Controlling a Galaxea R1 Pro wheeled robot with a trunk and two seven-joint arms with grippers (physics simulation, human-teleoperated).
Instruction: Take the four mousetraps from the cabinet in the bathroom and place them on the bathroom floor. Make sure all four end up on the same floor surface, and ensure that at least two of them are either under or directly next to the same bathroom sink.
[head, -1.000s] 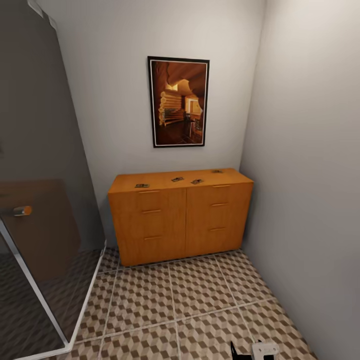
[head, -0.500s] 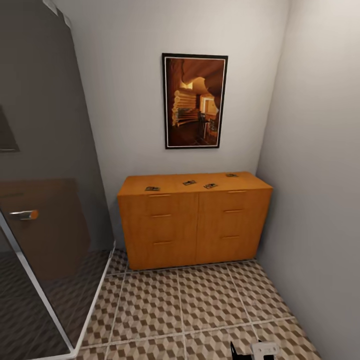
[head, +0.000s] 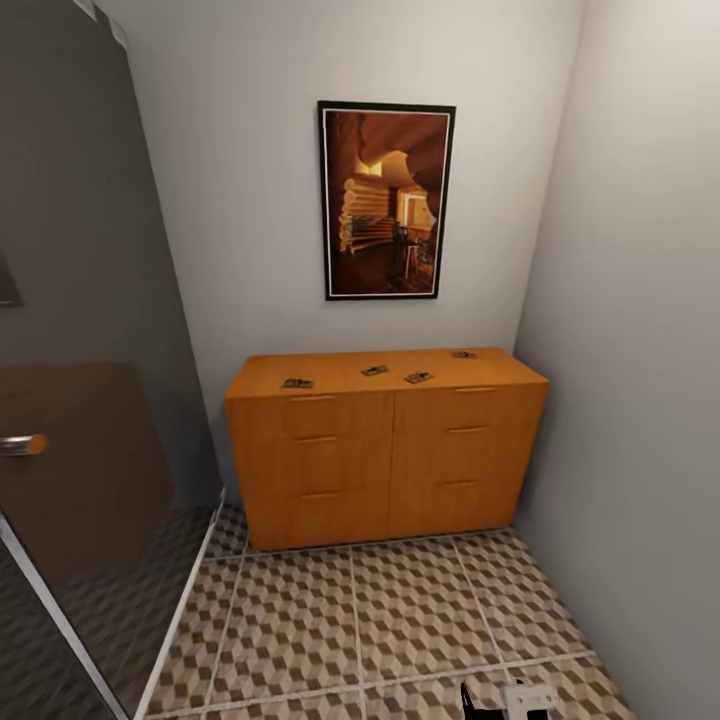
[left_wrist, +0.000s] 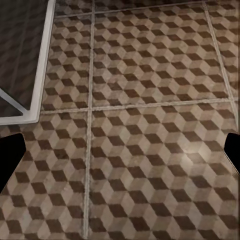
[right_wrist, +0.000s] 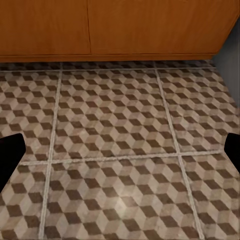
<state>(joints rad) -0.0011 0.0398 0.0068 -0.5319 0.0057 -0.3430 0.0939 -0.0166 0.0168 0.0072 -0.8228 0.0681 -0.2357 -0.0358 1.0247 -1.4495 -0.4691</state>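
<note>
While you face the far wall, the bathroom floor (head: 390, 610) lies bare between you and the cabinet (head: 385, 450) in the right corner, a glass shower screen (head: 90, 480) bounding the left. Four mousetraps (head: 297, 383) (head: 375, 371) (head: 418, 378) (head: 463, 355) sit on top, well ahead of both grippers. Your left gripper (left_wrist: 120, 150) and right gripper (right_wrist: 120, 150) hang spread wide, empty, over tiles.

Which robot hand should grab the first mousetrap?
Probably the right. Its wrist view faces the cabinet, while the left's faces floor by the shower frame. The mousetraps lie on the cabinet top; both hands are far off.
</note>
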